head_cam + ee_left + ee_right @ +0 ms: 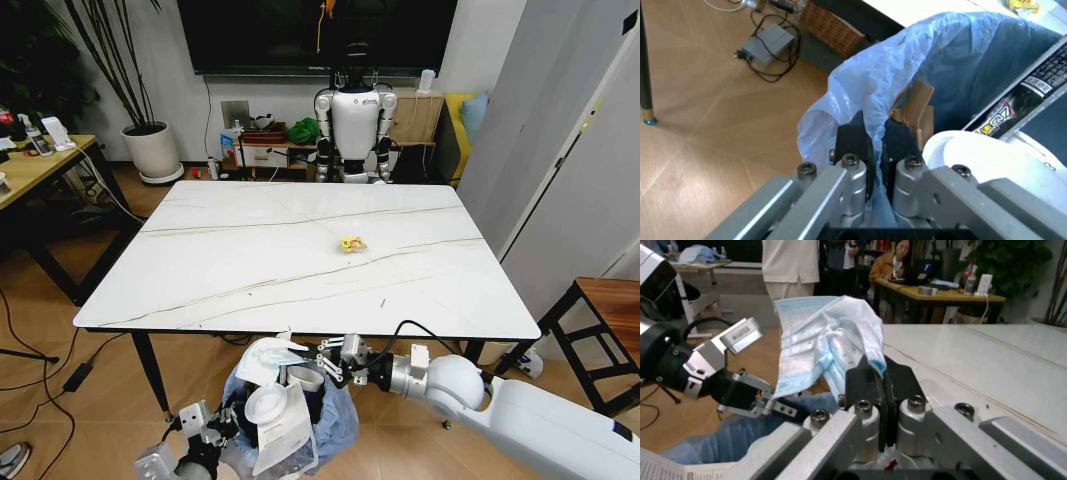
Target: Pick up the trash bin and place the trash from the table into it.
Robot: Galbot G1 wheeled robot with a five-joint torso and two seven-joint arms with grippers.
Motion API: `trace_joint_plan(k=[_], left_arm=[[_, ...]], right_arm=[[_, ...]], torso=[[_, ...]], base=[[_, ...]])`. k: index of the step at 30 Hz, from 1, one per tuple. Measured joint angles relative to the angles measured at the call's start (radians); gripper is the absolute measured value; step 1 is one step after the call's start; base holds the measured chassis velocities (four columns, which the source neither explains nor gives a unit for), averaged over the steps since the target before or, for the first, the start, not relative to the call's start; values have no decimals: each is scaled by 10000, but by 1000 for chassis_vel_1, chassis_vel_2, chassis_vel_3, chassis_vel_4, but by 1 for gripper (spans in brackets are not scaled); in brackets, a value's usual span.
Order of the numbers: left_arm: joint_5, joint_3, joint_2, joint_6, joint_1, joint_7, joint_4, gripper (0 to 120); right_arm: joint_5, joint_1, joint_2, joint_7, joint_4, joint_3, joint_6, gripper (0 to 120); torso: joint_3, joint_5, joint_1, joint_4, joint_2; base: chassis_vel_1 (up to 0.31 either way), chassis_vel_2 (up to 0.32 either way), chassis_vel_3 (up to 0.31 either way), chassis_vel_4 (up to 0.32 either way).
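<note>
The trash bin [335, 425], dark with a crinkled light-blue bag, hangs just below the table's [300, 270] front edge. My left gripper [222, 420] is shut on the bin's bag-lined rim [860, 95]; the black fingers [852, 142] pinch the plastic. Inside the bin lie a brown torn carton [915, 106], a white round disc [987, 162] and white papers [280, 425]. My right gripper [322, 364] is shut on a crumpled light-blue face mask [823, 347], held over the bin's mouth. A yellow scrap [352, 244] remains on the table, right of the middle.
A white humanoid robot [355, 120] stands behind the table's far edge. A light-wood desk [40, 165] is at the left, a white plant pot [152, 150] behind it, a dark-framed wooden stool [600, 320] at the right. Cables [60, 375] lie on the floor.
</note>
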Motion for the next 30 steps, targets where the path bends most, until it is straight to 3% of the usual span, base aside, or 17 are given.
trace_joint_plan(k=[6,11,17,21,23,25,30], left_arm=[[-75,-56,37,15,5,-14,-51,0],[-86,-57,38,26,14,-46,-82,0],[-125,-56,58,38,21,-92,-99,0],[-135,-56,78,40,21,-100,-105,0],[-145,-73,103,42,35,-105,-151,0],[-145,-79,111,42,45,-105,-155,0],[-130,-134,147,42,171,-107,-249,0]], right_arm=[[-136,93,272,-168,-405,-249,134,0],[-395,-56,373,-363,-885,-239,249,14],[-487,-290,68,-716,-1081,139,328,41],[-495,-349,-68,-781,-1085,255,390,52],[-508,-493,-265,-836,-1035,447,477,63],[-505,-531,-333,-842,-1000,506,503,65],[-35,-671,-895,-933,-505,1236,553,86]], torso=[[0,0,0,0,0],[0,2,0,0,0],[0,2,0,-1,1],[0,1,0,-1,2],[0,3,0,-1,1],[0,2,0,-1,2],[0,2,0,-1,2]], base=[[0,0,0,0],[0,0,0,0],[0,0,0,0],[0,0,0,0],[0,0,0,0],[0,0,0,0],[0,0,0,0]])
